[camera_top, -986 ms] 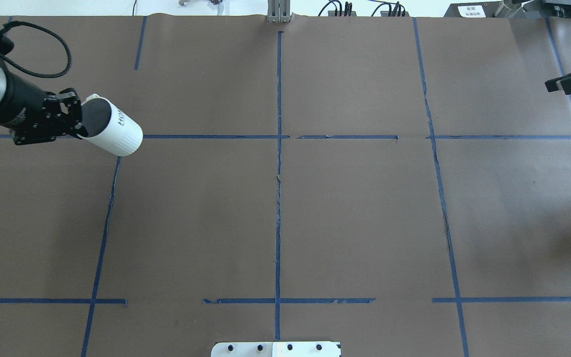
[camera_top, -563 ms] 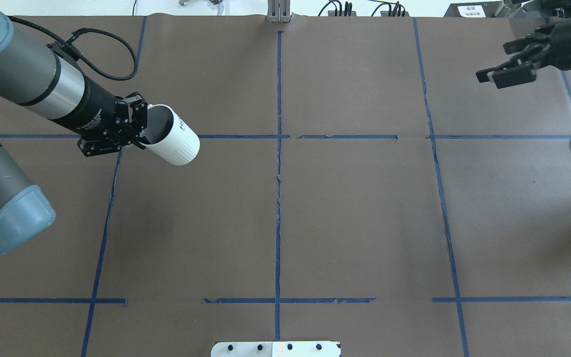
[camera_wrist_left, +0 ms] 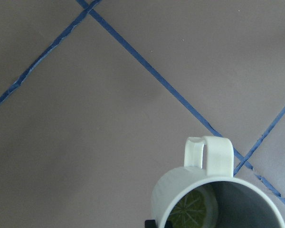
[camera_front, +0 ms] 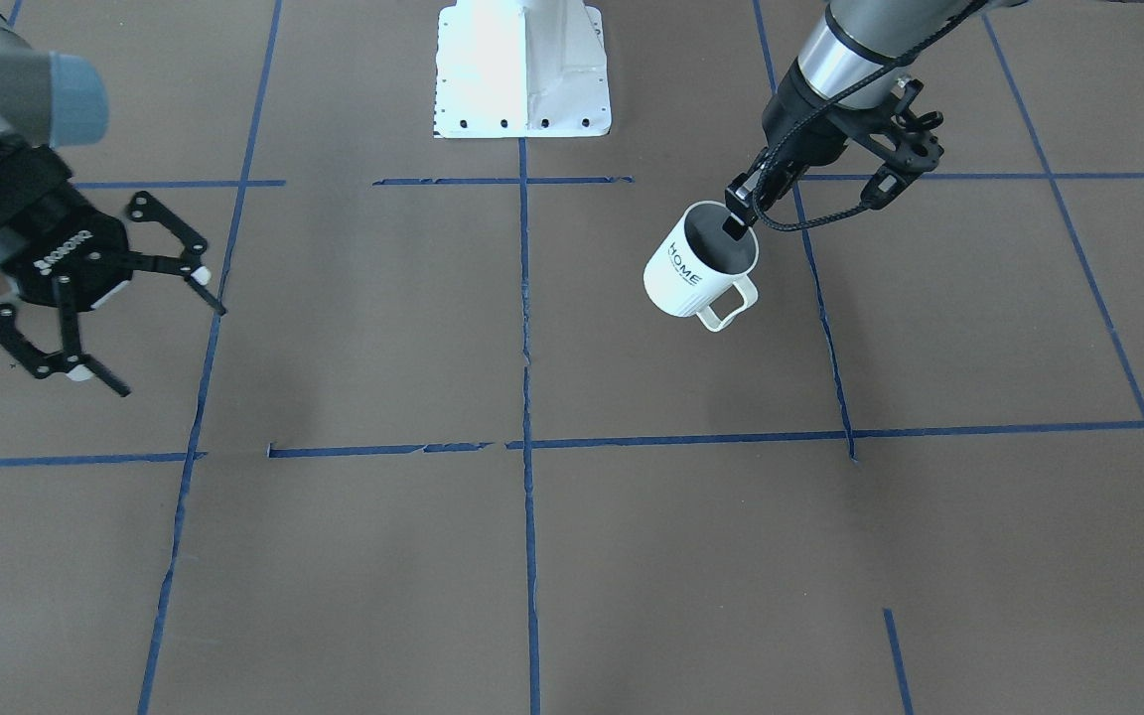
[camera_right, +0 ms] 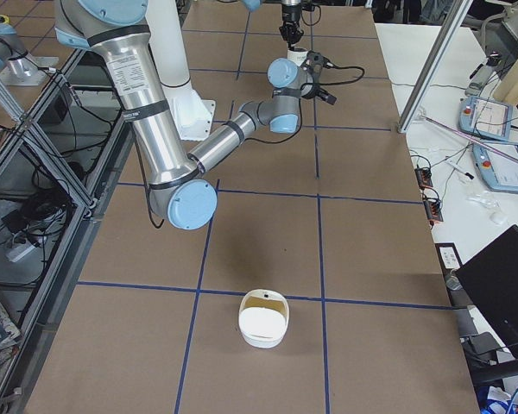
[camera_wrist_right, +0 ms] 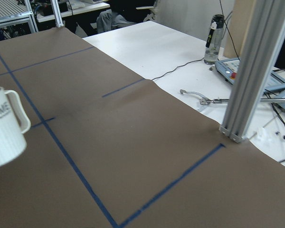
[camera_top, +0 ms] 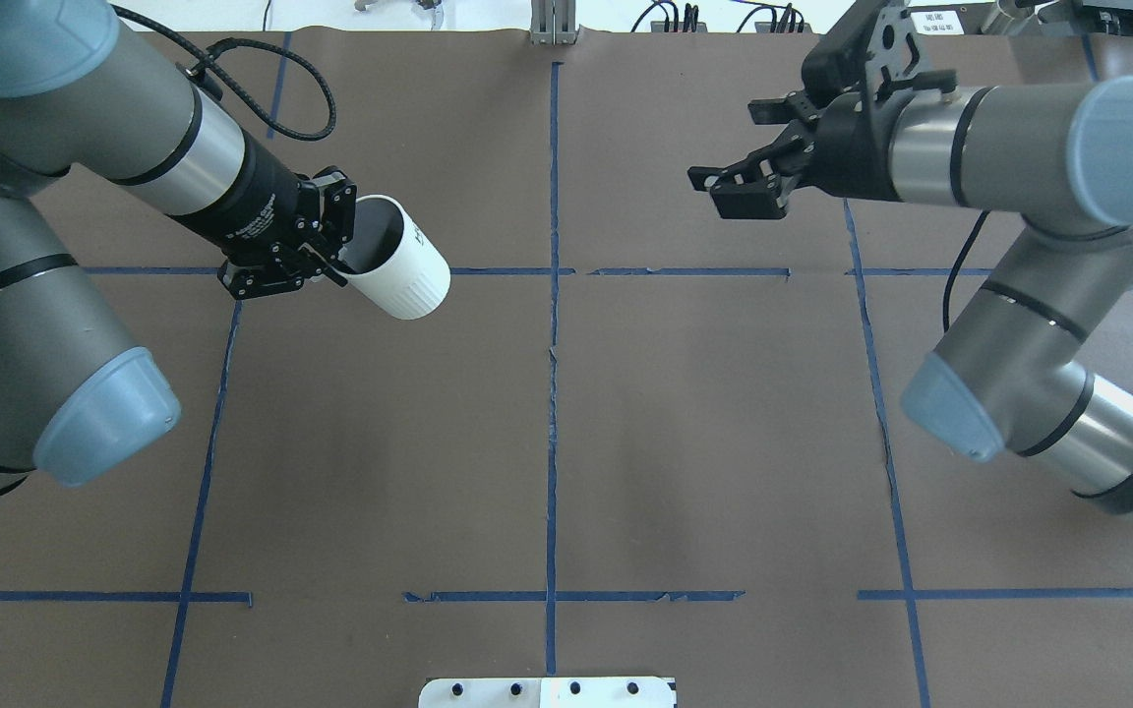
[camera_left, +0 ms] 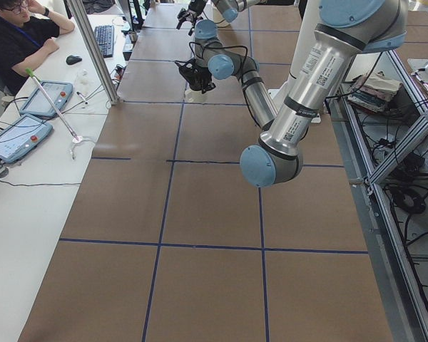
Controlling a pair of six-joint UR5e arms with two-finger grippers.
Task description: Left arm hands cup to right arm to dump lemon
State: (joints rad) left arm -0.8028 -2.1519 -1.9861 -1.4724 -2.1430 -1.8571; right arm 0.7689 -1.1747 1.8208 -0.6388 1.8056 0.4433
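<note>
We see the left arm [camera_top: 183, 147] reaching in over the left half of the tabletop [camera_top: 547, 442], with the left tool [camera_top: 338, 258] clamped on the rim of the cup [camera_top: 407, 270]. From the front-facing camera one thin finger [camera_front: 734, 226] dips inside the grey mouth; we cannot make out where the other one sits. The cup hangs clear of the tabletop and is tilted, its base pointing away from the arm toward the middle. Its "HOME" lettering and squarish handle are turned to the side away from the robot's base. Through the left wrist camera we look into the mouth and find a lemon slice [camera_wrist_left: 194, 211] lying inside, low against the wall. The cup sits over one of the blue tape [camera_top: 554, 393] lines in the left half. The right arm [camera_top: 1019, 147] comes in from the other side. The right tool [camera_front: 173, 351] has its jaws spread wide and holds nothing, well apart from the cup, across the centre tape line. A white bowl [camera_right: 263, 319] stands on the tabletop toward its right end.
</note>
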